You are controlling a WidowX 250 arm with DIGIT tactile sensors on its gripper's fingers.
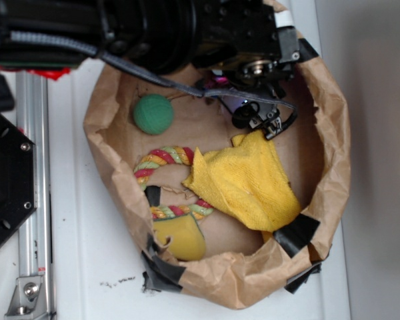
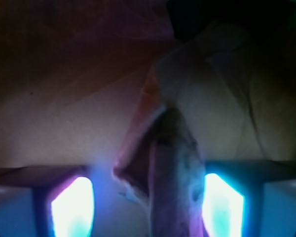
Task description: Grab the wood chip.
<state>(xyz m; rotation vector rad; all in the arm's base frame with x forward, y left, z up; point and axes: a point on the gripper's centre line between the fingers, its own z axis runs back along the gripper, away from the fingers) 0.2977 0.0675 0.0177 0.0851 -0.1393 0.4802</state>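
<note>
The tool [image 2: 148, 197], its fingers spread, straddles a thin, frayed dark-brown wood chip [image 2: 167, 168]; no writing is legible.

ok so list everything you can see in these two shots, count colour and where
paper bag: one, brown, rolled-down rim patched with black tape, on the white table, holding the items
ball: one, green, upper left of the bag floor
rope ring: one, red, yellow and green braid, centre left
cloth: one, yellow, crumpled, centre right, overlapping the ring
squarish piece: one, mustard yellow, bottom of the bag beside the ring
wood chip: one, brownish sliver between the lit fingers in the wrist view; hidden under the arm in the exterior view
table: one, white, under the bag
rail: one, silver, left edge
end effector: one, black, over the bag's upper right, open around the chip
</note>
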